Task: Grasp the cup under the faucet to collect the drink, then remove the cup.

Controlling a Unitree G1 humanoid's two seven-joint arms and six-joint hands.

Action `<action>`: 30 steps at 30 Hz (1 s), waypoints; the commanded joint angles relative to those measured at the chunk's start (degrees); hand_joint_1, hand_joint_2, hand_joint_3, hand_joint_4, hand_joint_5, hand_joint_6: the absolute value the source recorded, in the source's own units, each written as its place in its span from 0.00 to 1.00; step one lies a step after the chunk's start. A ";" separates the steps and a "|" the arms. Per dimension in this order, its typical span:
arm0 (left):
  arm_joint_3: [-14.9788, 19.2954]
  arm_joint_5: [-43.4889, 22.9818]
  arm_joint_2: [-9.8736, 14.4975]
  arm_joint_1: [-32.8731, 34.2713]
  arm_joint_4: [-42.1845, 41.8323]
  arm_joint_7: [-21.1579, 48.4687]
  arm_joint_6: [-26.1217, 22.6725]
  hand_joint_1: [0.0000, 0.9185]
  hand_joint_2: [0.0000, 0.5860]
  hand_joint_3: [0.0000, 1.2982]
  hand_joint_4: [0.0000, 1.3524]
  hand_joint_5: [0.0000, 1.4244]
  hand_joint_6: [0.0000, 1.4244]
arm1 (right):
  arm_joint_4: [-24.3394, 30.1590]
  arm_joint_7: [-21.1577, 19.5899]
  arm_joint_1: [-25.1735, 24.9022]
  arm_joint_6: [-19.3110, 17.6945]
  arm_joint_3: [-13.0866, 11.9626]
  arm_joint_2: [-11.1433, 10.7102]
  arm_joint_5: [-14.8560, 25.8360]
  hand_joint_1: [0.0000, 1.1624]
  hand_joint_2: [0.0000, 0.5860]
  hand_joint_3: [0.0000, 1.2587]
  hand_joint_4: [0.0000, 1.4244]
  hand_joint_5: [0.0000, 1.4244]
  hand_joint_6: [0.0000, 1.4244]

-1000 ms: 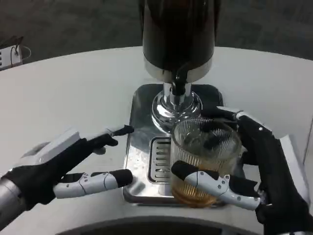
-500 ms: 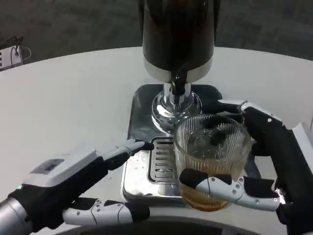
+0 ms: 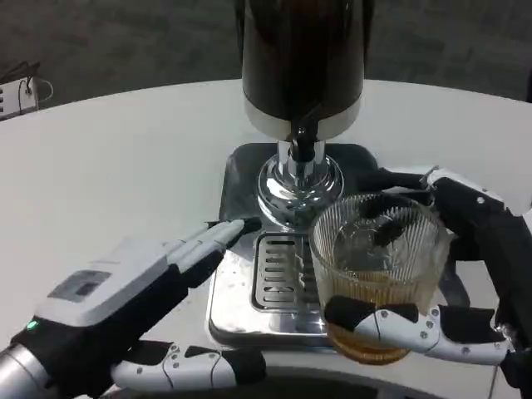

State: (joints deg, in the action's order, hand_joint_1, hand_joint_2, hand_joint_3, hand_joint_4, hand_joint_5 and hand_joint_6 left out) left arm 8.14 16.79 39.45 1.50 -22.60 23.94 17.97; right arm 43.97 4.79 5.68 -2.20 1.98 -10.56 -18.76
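A ribbed clear glass cup (image 3: 378, 274) with amber drink in its lower part is gripped by my right hand (image 3: 465, 274), thumb across its front and fingers behind it. The cup sits to the right of the black faucet spout (image 3: 305, 137), over the right side of the steel drip tray (image 3: 274, 283). The dark drink dispenser (image 3: 303, 58) stands on its chrome base (image 3: 299, 187). My left hand (image 3: 141, 307) is open at the tray's left front, fingertips reaching the grate's edge, holding nothing.
The white round table (image 3: 116, 166) spreads to the left and behind the dispenser. A small white object with cables (image 3: 18, 93) lies at the far left edge. The table's front edge runs just below the tray.
My right hand has carried the cup rightward and nearer to the camera, away from under the spout. My left hand has drawn in closer and lower at the front left.
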 commanded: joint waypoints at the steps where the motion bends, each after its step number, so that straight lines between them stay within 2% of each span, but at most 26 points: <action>1: 0.56 1.28 -0.56 -2.43 -2.42 -0.58 -0.68 0.00 0.10 0.00 0.00 0.00 0.05 | 2.87 0.61 0.93 -2.37 -0.55 -0.45 1.29 0.85 0.39 0.74 0.82 0.97 1.00; 19: 1.00 1.70 -0.63 -7.72 -8.06 1.30 -2.12 0.00 0.09 0.00 0.00 0.00 0.02 | 6.46 2.83 3.95 -1.46 -1.92 -1.21 3.57 0.85 0.39 0.75 0.83 0.98 1.00; 30: 1.80 1.44 -0.72 -8.52 -9.08 1.61 -3.37 0.00 0.10 0.00 0.00 0.00 0.02 | 7.19 3.34 4.57 -1.61 -1.75 -1.08 3.63 0.85 0.39 0.75 0.84 0.98 1.00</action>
State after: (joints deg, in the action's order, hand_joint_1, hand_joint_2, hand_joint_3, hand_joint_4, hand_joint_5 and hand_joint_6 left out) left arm 9.19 18.47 38.33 -6.28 -30.64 24.87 15.14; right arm 49.44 8.06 10.05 -2.31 0.31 -11.88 -16.27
